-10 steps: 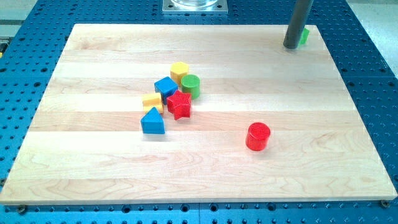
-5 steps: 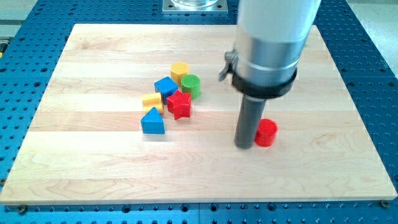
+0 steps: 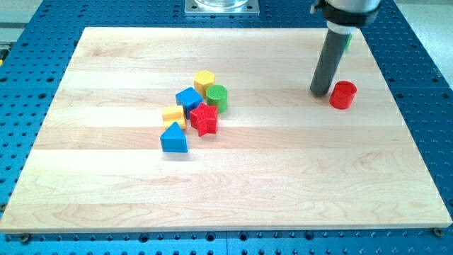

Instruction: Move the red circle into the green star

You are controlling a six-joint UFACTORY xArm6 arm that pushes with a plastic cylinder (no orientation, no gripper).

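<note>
Wooden boards make up the bench (image 3: 233, 191), which is seen lying on a blue plate full of holes (image 3: 28, 42).

Only one camera view is given. The dark rod is seen coming down at the far right of the bench. My tip (image 3: 320, 93) is set on the wood just to the left of the red circle (image 3: 343, 95). The two are very close, but it cannot be told if they are touching. No fingers are fitted to this arm, so nothing can be said to be apart, together or clamped.

The red circle is found on the right side of the bench, a bit far from the middle. A tiny bit of the green star (image 3: 348, 39) is seen behind the rod, at the far right edge of the bench. Most of it is hidden, so its shape cannot be made out. It is farther away than the red circle, with bare wood between them.

A bunch of blocks is seen left of the middle, well apart from my tip. A yellow hexagon (image 3: 204, 80), a green circle (image 3: 217, 96), a blue cube (image 3: 188, 98), a red star (image 3: 204, 118), a small yellow block (image 3: 173, 115) and a blue triangle (image 3: 173, 138) are packed close together there.
</note>
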